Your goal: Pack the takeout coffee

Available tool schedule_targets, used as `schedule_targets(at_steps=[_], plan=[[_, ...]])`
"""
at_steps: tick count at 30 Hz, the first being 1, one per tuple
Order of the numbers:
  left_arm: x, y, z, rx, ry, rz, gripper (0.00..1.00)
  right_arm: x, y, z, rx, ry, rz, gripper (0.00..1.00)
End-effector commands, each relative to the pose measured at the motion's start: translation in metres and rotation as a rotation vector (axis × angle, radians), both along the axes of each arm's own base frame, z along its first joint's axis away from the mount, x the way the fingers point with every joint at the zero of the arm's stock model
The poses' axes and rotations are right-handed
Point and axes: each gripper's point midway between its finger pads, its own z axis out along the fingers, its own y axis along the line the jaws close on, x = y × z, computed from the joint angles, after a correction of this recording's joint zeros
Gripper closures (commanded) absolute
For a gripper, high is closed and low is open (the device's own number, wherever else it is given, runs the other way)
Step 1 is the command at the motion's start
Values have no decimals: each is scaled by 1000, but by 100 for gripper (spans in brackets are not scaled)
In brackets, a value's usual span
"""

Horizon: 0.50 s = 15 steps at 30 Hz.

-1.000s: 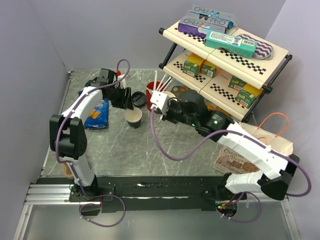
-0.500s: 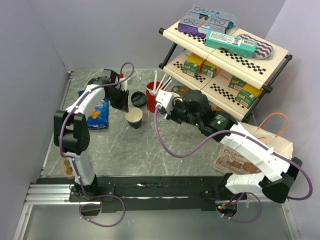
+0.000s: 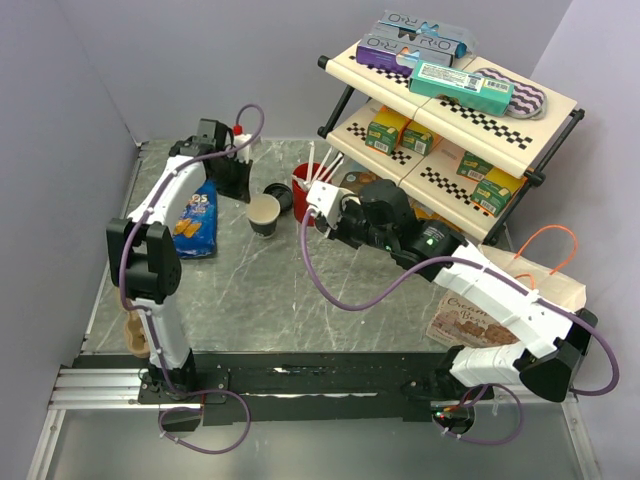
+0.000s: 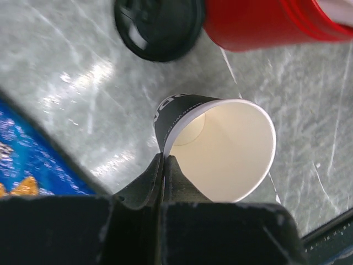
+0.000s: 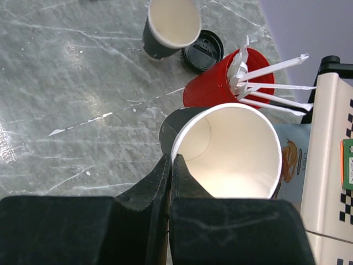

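Early stage, judged from the layout; left gripper (image 4: 164,161) pinched tight on the wall of the paper cup (image 4: 226,149), which is upright near the red cup (image 4: 259,22); lid (image 4: 160,25) lies off, on the table beside it; right gripper (image 5: 171,163) clamps a second cup (image 5: 231,152) by its rim; capping and packing not yet done.

left gripper (image 4: 164,161): jaws no longer apart; they are now pinched together on the wall of the paper cup (image 4: 220,149), just at its rim.
paper cup (image 3: 263,214): still upright, its mouth facing up, and it now sits a little farther back, closer to the black lid (image 3: 281,194).
left arm (image 3: 165,195): wrist drawn back slightly toward the far wall.
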Motion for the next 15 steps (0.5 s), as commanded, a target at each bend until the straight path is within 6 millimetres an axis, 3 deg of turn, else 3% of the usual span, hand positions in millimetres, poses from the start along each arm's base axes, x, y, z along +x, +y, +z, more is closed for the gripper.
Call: schedule_targets(at_steps=[1,6,10,12,15], plan=[[35,26,14,-8,-53,77,99,4,0,3,21,-4,-11,100],[64,62,27,-17,-93,177,99,-1,-2,-8,-13,8,15,100],[77,73,19,-37,-83,206,99,-18,-4,-43,-118,65,127,100],[83,91,18,-43,-83,240,99,-23,-7,-61,-172,79,163,100],[88,97,10,-63,-68,255,99,-27,-5,-76,-217,83,218,100]])
